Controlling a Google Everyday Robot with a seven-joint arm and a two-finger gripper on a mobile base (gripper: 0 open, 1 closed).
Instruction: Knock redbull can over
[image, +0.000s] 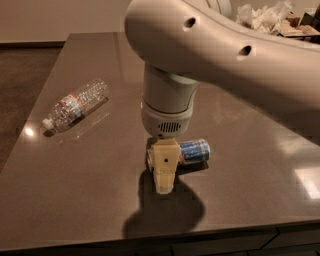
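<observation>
Redbull can (196, 151), a slim blue-and-silver metal drink can, lies on its side near the middle of the dark glossy surface (75, 195). The cream-coloured tool (163, 186) points down at the can's left end, overlapping it and perhaps touching it; whether the tool is open or closed cannot be told. The bulky white arm (225, 55) spans overhead. A clear plastic water bottle (75, 105) lies on its side well apart, to the left.
</observation>
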